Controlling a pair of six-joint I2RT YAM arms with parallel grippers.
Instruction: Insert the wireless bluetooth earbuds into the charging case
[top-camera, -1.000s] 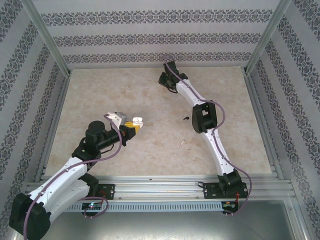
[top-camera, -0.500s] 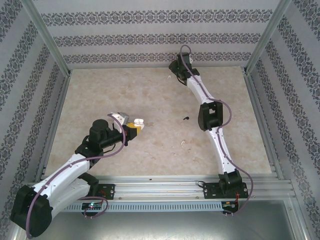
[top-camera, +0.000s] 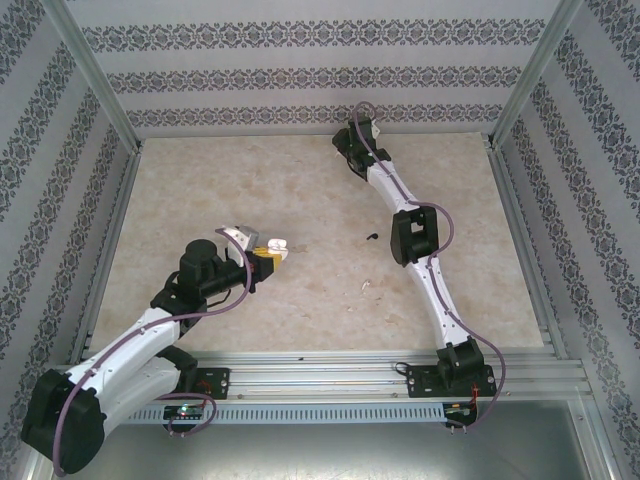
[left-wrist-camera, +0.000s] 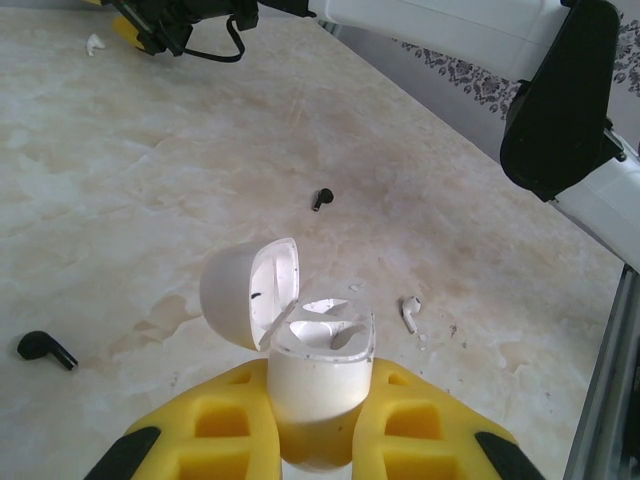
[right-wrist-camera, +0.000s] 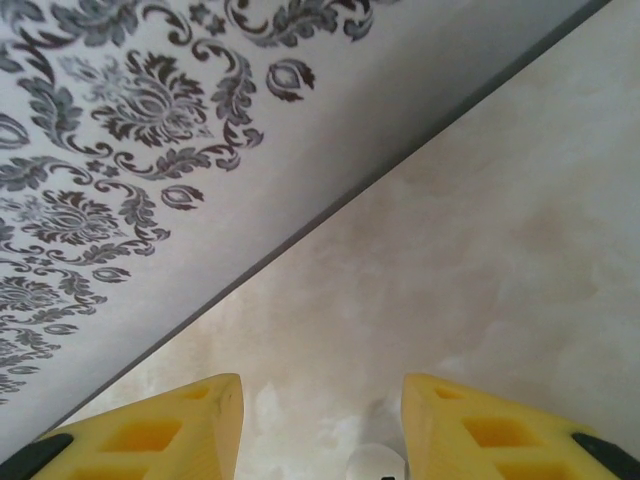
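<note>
Four earbuds (left-wrist-camera: 410, 313) to gather, all loose on the table (left-wrist-camera: 130, 200), none seated yet. From the left wrist, taking the charging case (left-wrist-camera: 320, 375) as the dial's centre: black bud (left-wrist-camera: 321, 198) at 12 o'clock, second black bud (left-wrist-camera: 45, 347) at 9 o'clock, whitish bud (left-wrist-camera: 410, 313) at 3 o'clock, far whitish bud (left-wrist-camera: 95, 43) out at 11 o'clock beside the right gripper (right-wrist-camera: 320, 425). Left gripper (left-wrist-camera: 318, 430) clamped on the case body, lid (left-wrist-camera: 238, 300) swung open, sockets looking empty. Right gripper with jaws apart near the far edge, a pale rounded shape low between them, probably that far bud; cannot tell whether touched. Likely feather-light, hard, glossy, apt to squirt from a hard pinch: nip gently across the bulb or stem, low to the surface. Keep the case upright and steady for seating
</note>
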